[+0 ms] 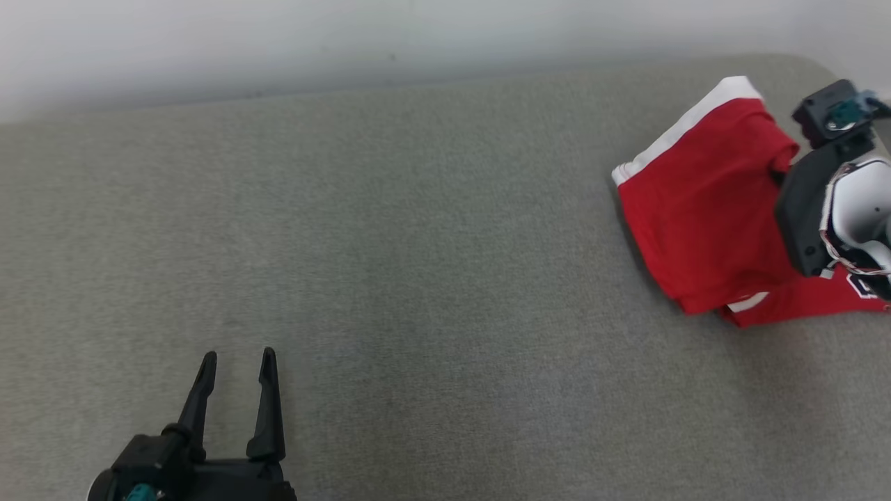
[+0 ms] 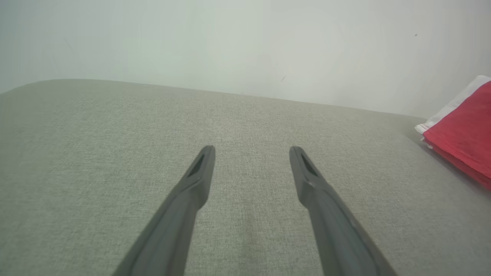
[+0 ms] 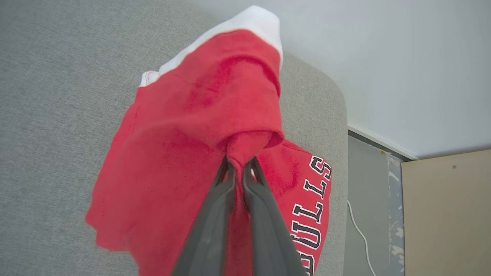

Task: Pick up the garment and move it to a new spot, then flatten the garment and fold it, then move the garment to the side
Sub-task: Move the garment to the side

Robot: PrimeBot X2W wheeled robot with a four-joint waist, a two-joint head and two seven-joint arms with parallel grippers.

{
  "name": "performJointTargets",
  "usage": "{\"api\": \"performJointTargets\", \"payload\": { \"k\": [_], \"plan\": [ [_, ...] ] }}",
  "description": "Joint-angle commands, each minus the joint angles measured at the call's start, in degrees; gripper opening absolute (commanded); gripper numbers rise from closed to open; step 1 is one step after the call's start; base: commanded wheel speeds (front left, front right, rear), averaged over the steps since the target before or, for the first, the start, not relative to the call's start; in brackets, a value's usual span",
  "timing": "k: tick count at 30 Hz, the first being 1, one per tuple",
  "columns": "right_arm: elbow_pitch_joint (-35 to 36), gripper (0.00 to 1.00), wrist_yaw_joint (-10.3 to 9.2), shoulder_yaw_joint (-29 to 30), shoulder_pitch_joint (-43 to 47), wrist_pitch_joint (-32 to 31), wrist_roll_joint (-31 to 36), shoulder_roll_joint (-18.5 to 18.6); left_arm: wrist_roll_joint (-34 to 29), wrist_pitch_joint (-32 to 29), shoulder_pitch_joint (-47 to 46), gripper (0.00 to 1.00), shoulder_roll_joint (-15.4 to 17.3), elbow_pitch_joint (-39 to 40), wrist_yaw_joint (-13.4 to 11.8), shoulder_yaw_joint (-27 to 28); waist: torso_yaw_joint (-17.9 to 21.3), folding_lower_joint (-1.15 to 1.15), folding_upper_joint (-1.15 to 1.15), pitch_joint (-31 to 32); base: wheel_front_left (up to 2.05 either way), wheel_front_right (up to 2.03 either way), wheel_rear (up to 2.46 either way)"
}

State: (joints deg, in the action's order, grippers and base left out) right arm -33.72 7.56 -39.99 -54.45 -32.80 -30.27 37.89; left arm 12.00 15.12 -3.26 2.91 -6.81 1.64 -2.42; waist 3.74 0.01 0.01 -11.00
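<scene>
Right tool (image 3: pixel 239 163): fingers pressed together, pinching a bunched ridge of the garment (image 3: pixel 180 153). The garment runs straight ahead from this tool, its long axis leading out to its white band (image 3: pixel 253 23). It is folded and partly tented. It lies on the bench (image 1: pixel 390 264), whose rounded corner is just beyond it. Left tool (image 2: pixel 251 151): spread, empty, well apart to the garment's left, so the right arm is nearer. Cloth is soft red knit with block lettering (image 3: pixel 310 214). Bench is grey, woven and flat.
</scene>
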Motion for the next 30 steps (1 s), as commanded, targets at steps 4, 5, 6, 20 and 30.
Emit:
{"api": "performJointTargets", "payload": {
  "k": [4,5,6,20,30],
  "plan": [
    [-3.0,0.0,-0.18,1.6,-0.6,3.6,1.0,0.8,-1.5,0.0,-2.2,1.0,0.1,-0.2,1.1,0.6,3.5,-0.01,-0.01,-5.6,0.0,0.0,0.0],
    [-3.9,0.0,-0.18,2.1,-0.6,4.5,1.4,1.2,-1.9,0.0,-2.6,1.0,0.1,-0.3,1.3,0.6,3.5,-0.01,-0.01,-6.1,0.0,0.0,0.0],
    [-4.7,0.0,-0.18,2.4,-0.8,5.4,2.3,1.6,-2.2,0.0,-2.9,1.0,0.1,-0.3,1.6,0.5,3.5,-0.01,-0.01,-6.6,0.0,0.0,0.0],
    [-19.9,1.0,-0.18,15.3,2.3,16.4,13.2,-0.1,-4.5,0.0,-5.8,1.0,0.3,-1.4,3.4,0.5,1.1,-0.01,-0.01,-8.7,0.0,0.0,0.0],
    [-18.7,1.0,-0.18,23.6,9.1,29.2,13.8,-9.6,-2.5,0.0,-1.1,1.0,0.1,-1.0,3.0,2.9,2.1,-0.01,-0.01,0.1,0.0,0.0,0.0]
  ]
}}
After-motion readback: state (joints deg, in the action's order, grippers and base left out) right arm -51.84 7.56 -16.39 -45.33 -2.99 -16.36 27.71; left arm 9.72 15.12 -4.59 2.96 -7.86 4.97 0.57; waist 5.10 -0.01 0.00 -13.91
